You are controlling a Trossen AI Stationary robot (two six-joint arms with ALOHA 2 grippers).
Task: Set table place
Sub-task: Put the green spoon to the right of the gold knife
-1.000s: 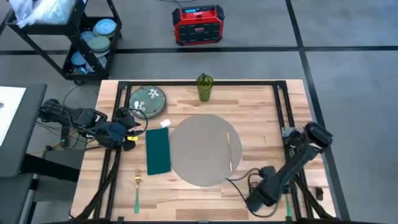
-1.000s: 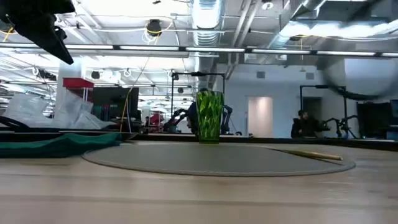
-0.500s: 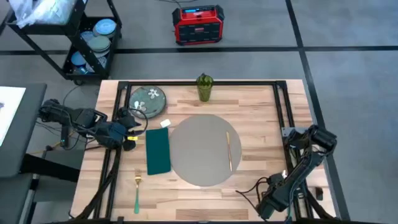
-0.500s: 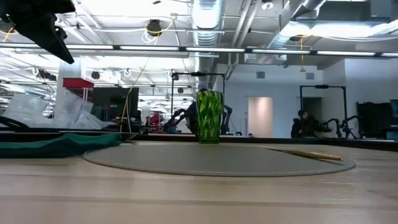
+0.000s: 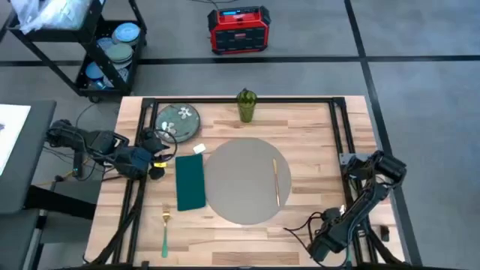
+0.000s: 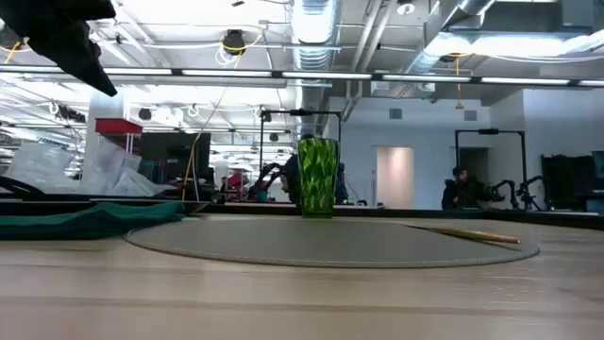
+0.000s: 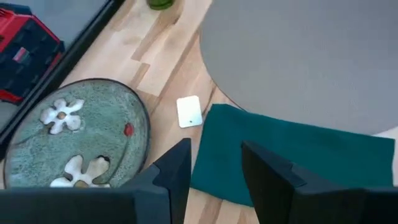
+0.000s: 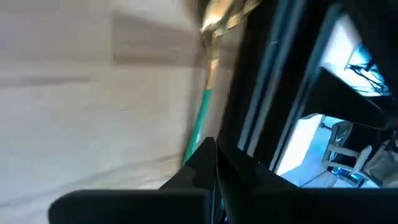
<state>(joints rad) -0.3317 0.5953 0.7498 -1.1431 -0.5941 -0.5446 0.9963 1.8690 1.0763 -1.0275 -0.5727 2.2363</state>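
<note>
You see a pale planked wood tabletop (image 5: 315, 142) with black metal rails, matt grey placemat (image 5: 244, 180), soft teal cloth napkin (image 5: 190, 182), glossy glazed plate (image 5: 178, 121).

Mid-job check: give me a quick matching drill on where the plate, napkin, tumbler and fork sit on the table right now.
Things:
1 floral plate
2 teal napkin
3 green tumbler
4 fork

Places:
A far edge, beyond the grey placemat
B far-left corner
C near edge, left side
D beside the placemat's left rim

Pairs: 1-B, 2-D, 3-A, 4-C
</note>
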